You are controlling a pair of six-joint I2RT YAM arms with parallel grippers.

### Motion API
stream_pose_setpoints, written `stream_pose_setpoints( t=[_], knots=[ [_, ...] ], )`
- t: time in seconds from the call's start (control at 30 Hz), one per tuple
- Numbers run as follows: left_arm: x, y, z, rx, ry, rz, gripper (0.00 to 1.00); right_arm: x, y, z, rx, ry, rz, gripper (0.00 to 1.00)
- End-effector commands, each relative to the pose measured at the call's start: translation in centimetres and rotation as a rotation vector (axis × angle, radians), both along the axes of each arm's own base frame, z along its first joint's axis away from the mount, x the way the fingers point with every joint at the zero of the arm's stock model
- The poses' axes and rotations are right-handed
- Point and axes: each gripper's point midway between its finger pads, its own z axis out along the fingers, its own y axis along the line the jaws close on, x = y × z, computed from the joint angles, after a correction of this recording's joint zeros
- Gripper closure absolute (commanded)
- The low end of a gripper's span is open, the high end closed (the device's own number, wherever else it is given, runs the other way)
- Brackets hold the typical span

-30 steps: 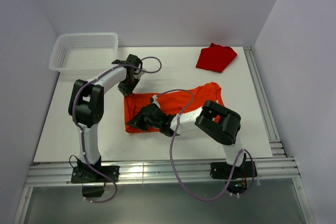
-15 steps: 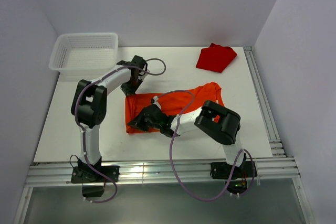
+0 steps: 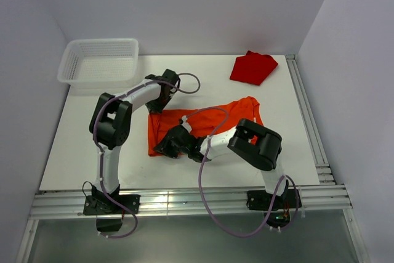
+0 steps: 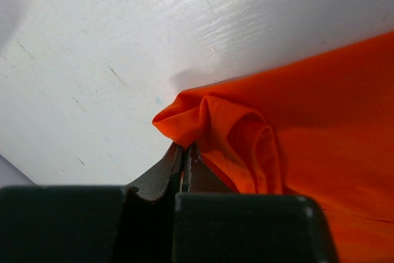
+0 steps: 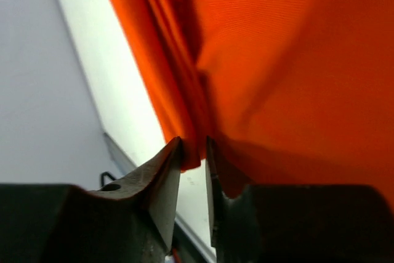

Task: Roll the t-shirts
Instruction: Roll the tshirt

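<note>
An orange t-shirt [image 3: 215,121] lies lengthwise left to right across the surface [image 3: 80,133], where jaws of the left arm [image 3: 132,93] pinch its far-left corner and those of the right arm [image 3: 218,146] stand narrowly parted astride the near-left hem, a red t-shirt [image 3: 252,69] well apart at far right.

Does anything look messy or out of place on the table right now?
Mostly the orange t-shirt: it lies rumpled, its far left corner bunched into a wad at the left gripper. The red t-shirt sits folded in a compact packet at the far right corner.
</note>
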Motion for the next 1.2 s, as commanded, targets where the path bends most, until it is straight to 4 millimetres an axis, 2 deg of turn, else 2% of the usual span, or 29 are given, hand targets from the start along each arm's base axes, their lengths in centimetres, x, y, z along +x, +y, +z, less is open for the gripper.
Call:
stream_pose_setpoints(
  t=[0.0,0.2,0.33,0.5,0.67,0.73,0.77,0.8,0.83,0.97,1.0,1.03,1.17],
  knots=[
    [2.0,-0.6,1.0,0.023,-0.089,-0.004,1.0,-0.3,-0.3,0.5,-0.071,-0.024,0.006,0.68],
    [1.8,-0.8,0.7,0.036,-0.091,-0.009,1.0,-0.1,-1.0,1.0,-0.125,-0.06,-0.012,0.61],
    [1.7,-0.9,0.7,0.046,-0.097,-0.013,1.0,0.3,-1.2,2.3,-0.15,-0.097,-0.02,0.59],
    [1.7,-1.2,0.7,0.048,-0.099,-0.016,1.0,1.4,-1.8,3.9,-0.211,-0.165,-0.034,0.57],
    [1.7,-1.4,0.8,0.05,-0.1,-0.017,1.0,2.8,-1.1,5.5,-0.255,-0.247,-0.024,0.57],
    [1.5,-1.4,0.7,0.051,-0.094,-0.018,1.0,3.3,-1.0,4.6,-0.306,-0.262,-0.017,0.57],
    [1.5,-1.5,0.7,0.051,-0.094,-0.019,1.0,3.7,-0.1,5.4,-0.306,-0.29,-0.005,0.57],
    [1.5,-1.5,0.8,0.052,-0.096,-0.019,1.0,4.1,-0.4,4.2,-0.359,-0.286,-0.005,0.57],
    [1.5,-1.5,0.8,0.051,-0.097,-0.018,1.0,4.5,0.2,4.9,-0.364,-0.307,-0.001,0.57],
    [1.4,-1.5,0.8,0.051,-0.093,-0.017,1.0,5.7,0.7,4.5,-0.418,-0.343,-0.003,0.56],
    [1.4,-1.6,0.7,0.051,-0.092,-0.017,1.0,5.9,0.9,3.8,-0.439,-0.345,0.003,0.56],
    [1.3,-1.6,0.7,0.051,-0.091,-0.019,1.0,6.4,1.2,4.3,-0.449,-0.361,0.003,0.56],
    [1.3,-1.8,0.8,0.052,-0.091,-0.02,1.0,7.2,1.8,3.9,-0.502,-0.37,0.009,0.55]
  ],
)
